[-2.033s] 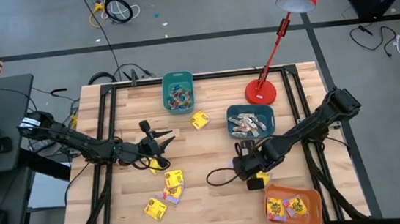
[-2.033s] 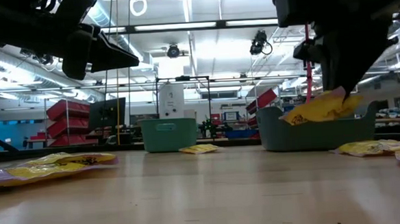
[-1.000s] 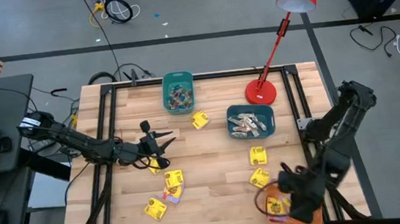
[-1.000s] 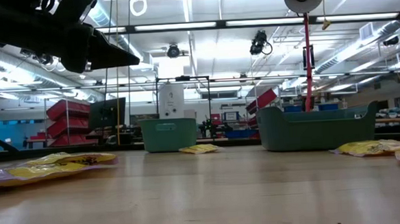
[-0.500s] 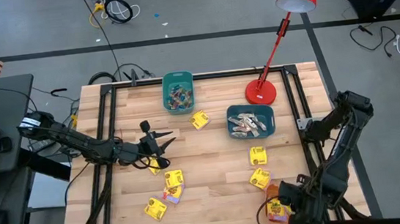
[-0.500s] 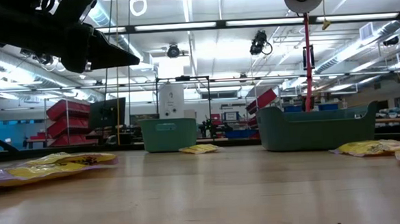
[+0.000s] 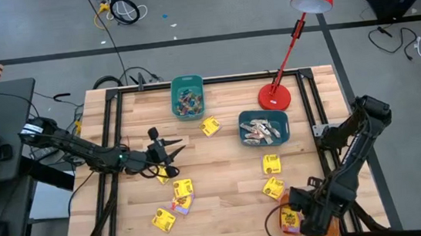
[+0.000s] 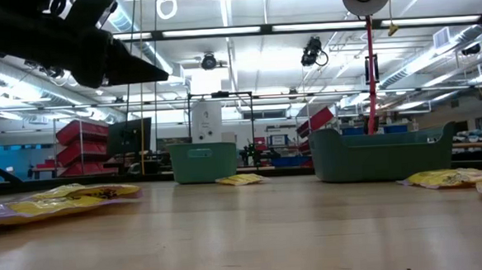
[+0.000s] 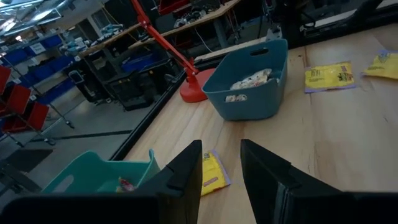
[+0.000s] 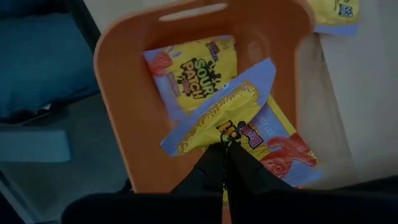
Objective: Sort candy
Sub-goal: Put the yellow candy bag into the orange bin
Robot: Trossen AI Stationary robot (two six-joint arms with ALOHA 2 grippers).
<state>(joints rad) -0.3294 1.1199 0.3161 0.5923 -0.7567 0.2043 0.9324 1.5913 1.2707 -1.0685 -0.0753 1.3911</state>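
Since the earlier frames only the right arm has moved: it has swung from near the grey bin down to the orange bin [image 7: 307, 219], while the left arm has held its place.

Left gripper [image 7: 173, 150] hangs above the table, left of the grey bin [image 7: 264, 127], fingers spread with nothing between them. Its wrist view looks along the table towards the grey bin and one packet [image 9: 211, 172] lying flat just ahead of the fingertips. More yellow packets [image 7: 182, 189] lie on the table just nearer the front edge than this gripper; I judge them the left arm's closest pickings.

Two loose packets [image 7: 271, 163] lie between the grey bin and the orange bin, the nearer one just beside the orange bin's rim.

Right gripper [image 10: 224, 163] is over the orange bin, fingers pressed together. Its wrist view shows the tips holding a yellow packet [image 10: 217, 121] above the others inside the bin, long axis running slantwise across the bin.

Judgement: the coming move turns on the two loose packets close to the orange bin, which the right arm is far nearer.
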